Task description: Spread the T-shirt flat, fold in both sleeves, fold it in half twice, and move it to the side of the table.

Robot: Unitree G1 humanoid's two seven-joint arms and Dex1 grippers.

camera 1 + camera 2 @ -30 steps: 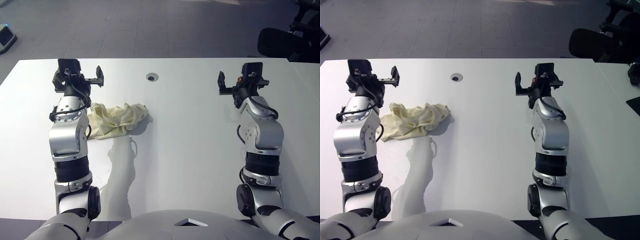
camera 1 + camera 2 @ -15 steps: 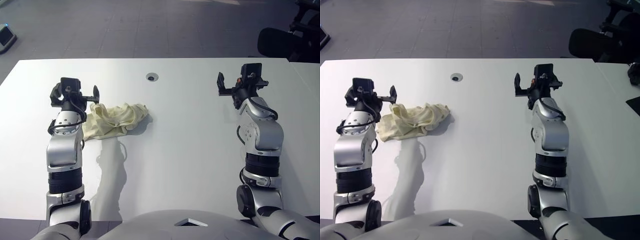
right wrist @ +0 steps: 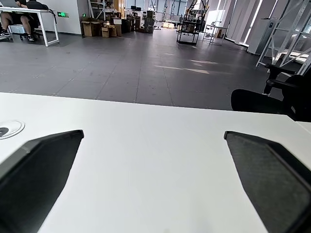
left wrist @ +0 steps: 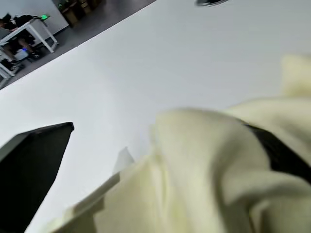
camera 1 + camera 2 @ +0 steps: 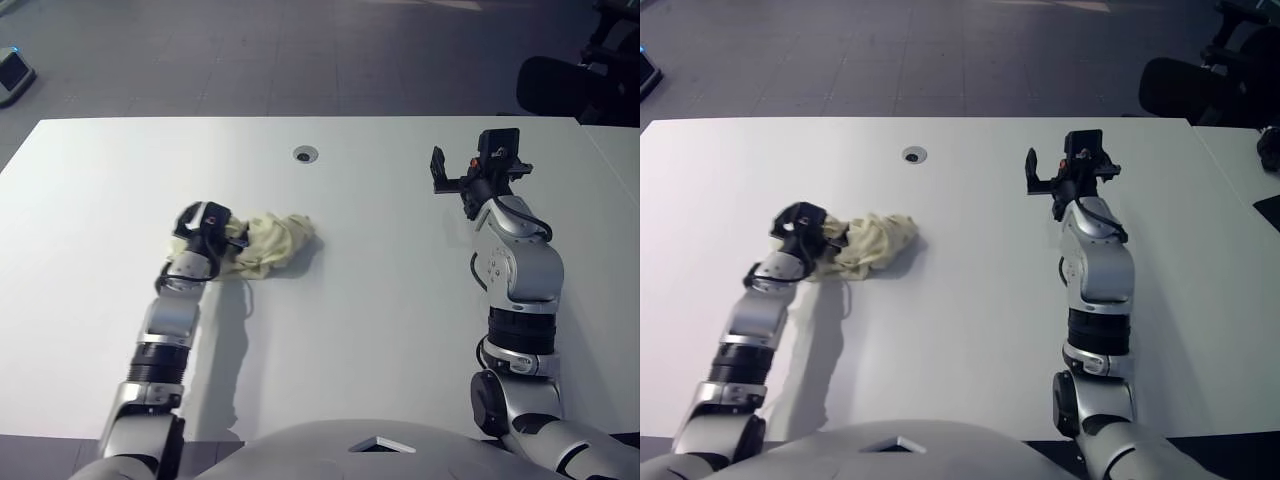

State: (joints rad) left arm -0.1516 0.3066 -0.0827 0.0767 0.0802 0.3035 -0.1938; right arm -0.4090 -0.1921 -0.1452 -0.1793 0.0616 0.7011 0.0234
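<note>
Evidently we judged the crumpled T-shirt limp, light, best pinched at a hem; left gripper and right gripper stood released.

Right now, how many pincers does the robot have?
2. The left pincer is down at the crumpled T-shirt; the right pincer hangs open over the table's right side.

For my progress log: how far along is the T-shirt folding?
Done: nothing; the T-shirt lies crumpled on the table. In hand: the left gripper, open, is down at the heap's edge; the right gripper hangs open. Left: spreading, sleeves, both folds, moving aside.
</note>
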